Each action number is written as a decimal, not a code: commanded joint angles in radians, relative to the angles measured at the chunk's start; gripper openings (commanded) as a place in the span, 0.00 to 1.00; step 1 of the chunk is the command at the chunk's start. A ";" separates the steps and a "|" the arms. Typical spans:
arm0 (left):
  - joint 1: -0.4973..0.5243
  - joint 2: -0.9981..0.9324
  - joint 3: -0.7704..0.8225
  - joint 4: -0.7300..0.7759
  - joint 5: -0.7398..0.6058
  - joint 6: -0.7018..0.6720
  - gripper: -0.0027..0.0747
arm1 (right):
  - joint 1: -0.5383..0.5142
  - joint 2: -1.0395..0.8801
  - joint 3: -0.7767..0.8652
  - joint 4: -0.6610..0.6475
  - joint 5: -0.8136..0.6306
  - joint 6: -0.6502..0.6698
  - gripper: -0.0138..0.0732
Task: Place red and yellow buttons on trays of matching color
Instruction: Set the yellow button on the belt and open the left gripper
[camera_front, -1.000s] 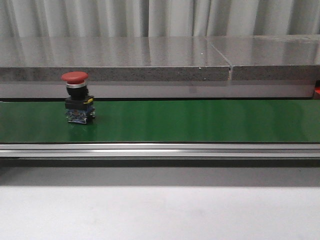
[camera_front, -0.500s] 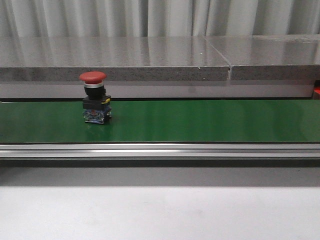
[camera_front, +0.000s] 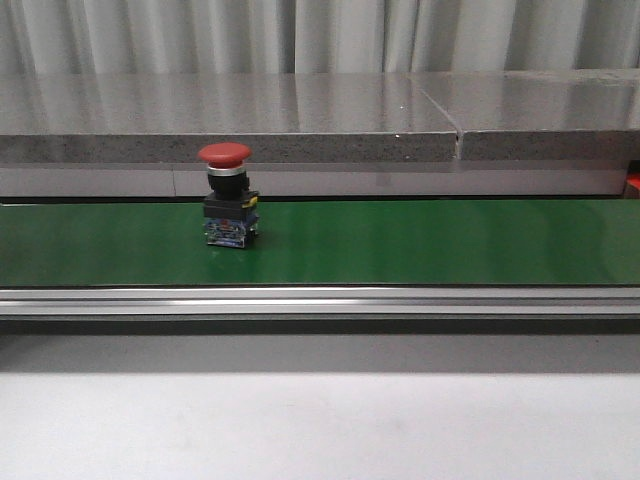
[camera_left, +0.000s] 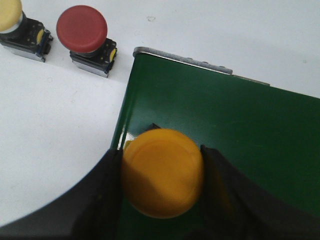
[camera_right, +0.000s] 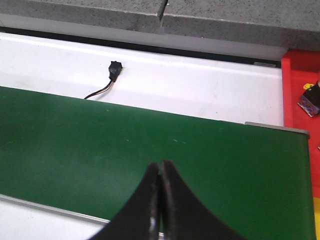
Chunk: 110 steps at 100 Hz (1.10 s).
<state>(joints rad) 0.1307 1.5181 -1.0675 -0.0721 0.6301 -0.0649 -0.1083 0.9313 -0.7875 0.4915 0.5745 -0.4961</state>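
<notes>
A red button (camera_front: 226, 208) with a black and blue base stands upright on the green belt (camera_front: 420, 240) in the front view, left of the middle. In the left wrist view my left gripper (camera_left: 161, 172) is shut on a yellow button (camera_left: 162, 172), held over the end of the belt (camera_left: 240, 130). Another red button (camera_left: 82, 35) and a pale yellow button (camera_left: 12, 22) stand on the white table beyond that end. My right gripper (camera_right: 160, 172) hangs shut and empty above the belt (camera_right: 100, 145). A red tray (camera_right: 300, 100) with a small part in it shows beside the belt's far end.
A grey stone ledge (camera_front: 300, 120) runs behind the belt. A metal rail (camera_front: 320, 300) edges the belt's front, with white table (camera_front: 320, 420) before it. A small black connector with a wire (camera_right: 112, 72) lies on the white surface behind the belt.
The red button on the belt has travelled to the right, from the far left toward the middle. Nothing else in the front view has moved.
</notes>
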 joint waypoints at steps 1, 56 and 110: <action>-0.006 -0.031 -0.025 -0.013 -0.039 0.002 0.15 | 0.001 -0.016 -0.026 0.017 -0.048 -0.008 0.08; -0.074 -0.033 -0.038 -0.015 -0.087 0.029 0.80 | 0.001 -0.016 -0.026 0.017 -0.048 -0.008 0.08; -0.198 -0.313 -0.001 -0.013 -0.175 0.052 0.80 | 0.001 -0.016 -0.026 0.017 -0.048 -0.008 0.08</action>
<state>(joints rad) -0.0523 1.2917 -1.0638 -0.0740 0.5258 -0.0137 -0.1083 0.9313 -0.7875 0.4915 0.5745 -0.4961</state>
